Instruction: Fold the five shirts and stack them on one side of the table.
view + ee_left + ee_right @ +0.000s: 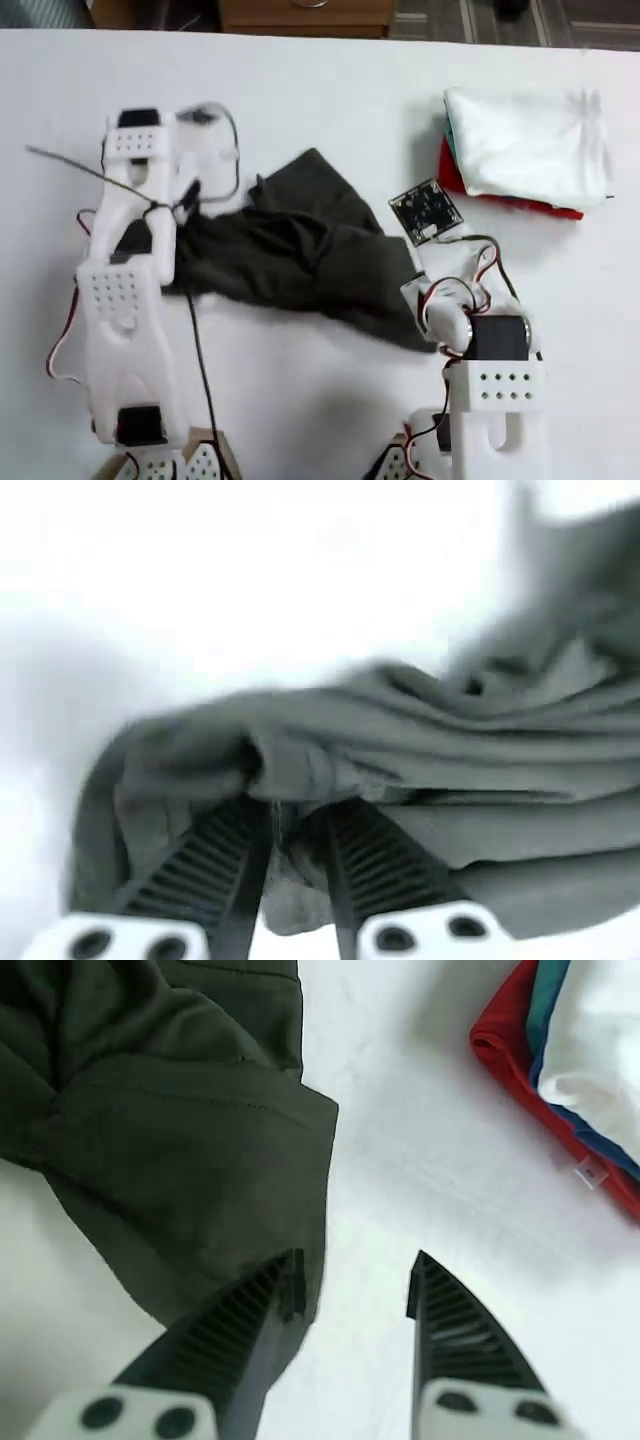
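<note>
Mid-desk [330, 100], a dark shirt [300, 250], crumpled and not yet folded, long axis running side to side between the two arms, the right-hand end slanting a little toward the right arm's base. At the shirt's other end, the left gripper [290, 810], jaws clamped shut on a bunched fold, cloth heaped over and around the tips. At the near right end, the right gripper [357, 1260], jaws open and holding nothing: one jaw over the hemmed corner, the other over bare desk, the hem edge lying just beside the gap rather than squarely inside it. Impossible to tell whether that jaw touches the cloth.

At the far corner on the right arm's side, a stack of folded shirts [525, 150], white on top with teal, blue and red edges beneath, well apart from the dark shirt. By those colours, probably four done and this the last to fold.

Judged the hinge of the coming move: loose corner offset toward the left arm from the open jaws, so likely a small shift that way before closing, to bring the hem between both. With one end gripped, right arm plainly the nearer for the free end. Probable way to spread the shirt flat: a pull apart along the long axis.
</note>
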### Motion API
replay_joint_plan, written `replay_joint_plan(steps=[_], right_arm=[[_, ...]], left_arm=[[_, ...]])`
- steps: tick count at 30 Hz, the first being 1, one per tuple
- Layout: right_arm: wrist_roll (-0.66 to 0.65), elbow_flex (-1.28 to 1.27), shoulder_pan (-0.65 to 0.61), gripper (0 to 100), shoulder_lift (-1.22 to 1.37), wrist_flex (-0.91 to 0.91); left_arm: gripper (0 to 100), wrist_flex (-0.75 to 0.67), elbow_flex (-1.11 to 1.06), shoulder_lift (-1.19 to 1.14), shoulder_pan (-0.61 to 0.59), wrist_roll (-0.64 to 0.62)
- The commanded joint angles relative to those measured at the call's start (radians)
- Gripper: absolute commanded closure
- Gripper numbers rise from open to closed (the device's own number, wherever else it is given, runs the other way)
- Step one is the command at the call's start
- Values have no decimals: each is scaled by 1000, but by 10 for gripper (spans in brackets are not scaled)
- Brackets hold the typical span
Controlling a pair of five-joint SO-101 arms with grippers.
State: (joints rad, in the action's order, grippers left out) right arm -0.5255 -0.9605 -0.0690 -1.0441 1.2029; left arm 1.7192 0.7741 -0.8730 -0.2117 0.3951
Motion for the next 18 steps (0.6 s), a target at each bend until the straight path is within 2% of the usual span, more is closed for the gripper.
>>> replay_joint_plan(steps=[1, 5, 9, 12, 18], right_arm=[[2, 5, 7, 829, -19, -19], [-2, 5, 7, 829, -19, -19], [-3, 5, 8, 829, -19, -19], [-3, 5, 8, 829, -19, -19], [3, -18, 13, 827, -18, -90]], left_arm=[[975, 69, 371, -64, 12, -11], [953, 71, 367, -92, -5, -8], [815, 71, 251, -20, -23, -8], [747, 71, 157, 118, -34, -11], [762, 69, -136, 494, -26, -14]])
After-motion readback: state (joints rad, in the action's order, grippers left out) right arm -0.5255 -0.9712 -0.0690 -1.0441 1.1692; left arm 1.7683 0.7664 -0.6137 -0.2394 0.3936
